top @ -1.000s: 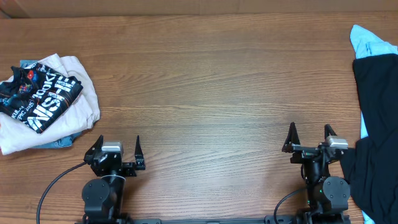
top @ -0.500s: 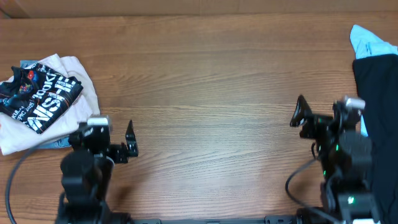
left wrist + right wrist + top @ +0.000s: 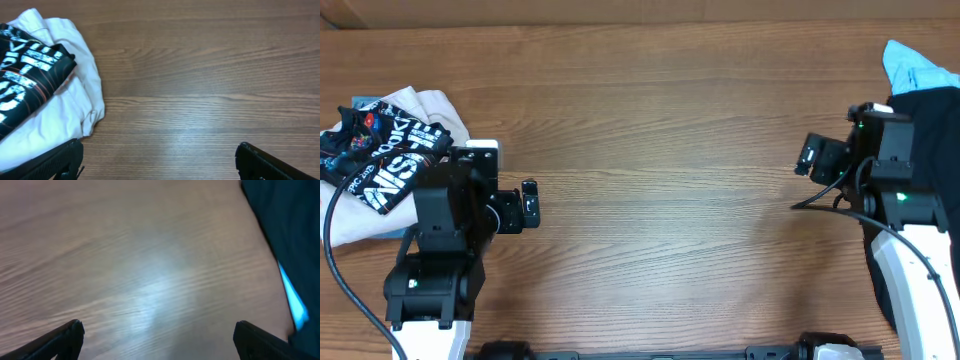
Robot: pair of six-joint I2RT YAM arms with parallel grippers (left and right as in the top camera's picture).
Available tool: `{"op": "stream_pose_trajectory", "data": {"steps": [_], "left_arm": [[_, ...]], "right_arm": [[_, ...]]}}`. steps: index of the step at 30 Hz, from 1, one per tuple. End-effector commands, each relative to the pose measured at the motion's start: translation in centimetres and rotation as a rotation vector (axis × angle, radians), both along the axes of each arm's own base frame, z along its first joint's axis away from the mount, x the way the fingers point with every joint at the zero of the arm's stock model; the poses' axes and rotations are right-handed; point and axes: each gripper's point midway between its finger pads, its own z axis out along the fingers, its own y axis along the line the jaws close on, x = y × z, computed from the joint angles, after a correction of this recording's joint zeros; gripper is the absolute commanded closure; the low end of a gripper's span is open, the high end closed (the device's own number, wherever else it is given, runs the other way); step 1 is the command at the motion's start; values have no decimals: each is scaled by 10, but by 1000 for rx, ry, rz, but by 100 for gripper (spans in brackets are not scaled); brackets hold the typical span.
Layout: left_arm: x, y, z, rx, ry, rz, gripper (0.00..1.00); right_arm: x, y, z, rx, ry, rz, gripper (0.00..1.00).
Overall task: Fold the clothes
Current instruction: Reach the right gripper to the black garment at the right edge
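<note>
Two sets of fingers are spread wide over the wooden table (image 3: 660, 120): the left gripper (image 3: 160, 150) near a printed black garment (image 3: 382, 160) at left, the right gripper (image 3: 159, 327) beside the plain black T-shirt (image 3: 932, 140) heaped along the right edge.

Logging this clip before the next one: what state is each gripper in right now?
Left gripper: open, holding nothing.
Right gripper: open, holding nothing.

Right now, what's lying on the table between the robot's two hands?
Nothing: in the overhead view, only bare wooden table stretches between the left hand and the right hand.
</note>
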Motion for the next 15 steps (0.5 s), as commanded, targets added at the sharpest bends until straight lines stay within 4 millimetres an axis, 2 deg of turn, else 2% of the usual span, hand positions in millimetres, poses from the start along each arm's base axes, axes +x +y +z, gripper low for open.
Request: {"op": "stream_pose_trajectory", "data": {"steps": [1,4,7,8,11,15], "left_arm": [[3,-7,14,-33,-33,-17,0],[4,-7,15,-37,-37,-15,0],[5,-7,16,-37,-43,-15,0],[5,-8,16,-38,-44,-16,0],[5,-11,16,-51,-43,-31,0],[5,-11,16,-52,-44,-32,0]], "right_arm": [[-23,-53,-7,68,26,-377,0],[-48,-83,-38,107,115,-549,0],[-75,-101,-77,134,223,-692,0],[-92,-111,-95,119,283,-769,0],[-109,-125,-118,115,356,-851,0],[-116,-135,-135,127,402,-893,0]]}}
